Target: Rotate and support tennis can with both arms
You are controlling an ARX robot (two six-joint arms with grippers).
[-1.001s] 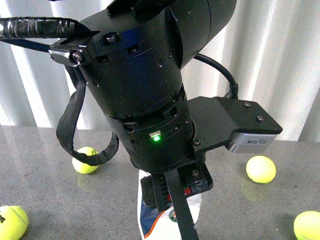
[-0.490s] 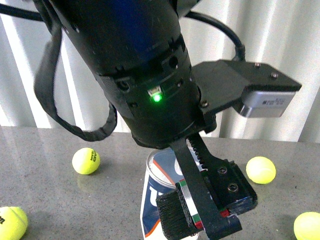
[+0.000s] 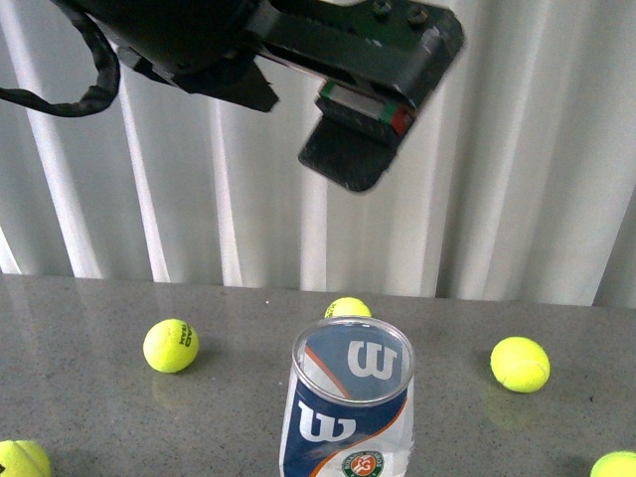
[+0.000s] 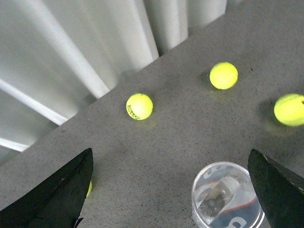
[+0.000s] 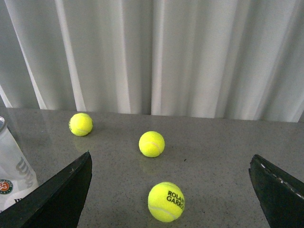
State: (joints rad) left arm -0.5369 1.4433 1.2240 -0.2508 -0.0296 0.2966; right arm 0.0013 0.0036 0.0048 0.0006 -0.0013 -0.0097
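The tennis can [image 3: 348,407] stands upright on the grey table, open metallic rim up, with the blue-white "W" label facing me. My left arm [image 3: 298,40] hangs high above it, and one black finger pad [image 3: 350,151] shows at the top. In the left wrist view the left gripper [image 4: 170,152] is open and empty, looking down on the can [image 4: 228,195], which lies near one finger. My right gripper [image 5: 171,156] is open and empty, low over the table. The can [image 5: 13,173] sits at that view's edge, apart from the fingers.
Yellow-green tennis balls lie around the can: one on the left [image 3: 171,345], one behind it [image 3: 347,307], one on the right [image 3: 520,364], and two at the near corners. Three balls lie ahead of the right gripper, the nearest [image 5: 166,201]. White curtain [image 3: 517,199] stands behind the table.
The left arm has risen from right in front of the can to the top of the front view. The can, mostly hidden before, now shows in full.
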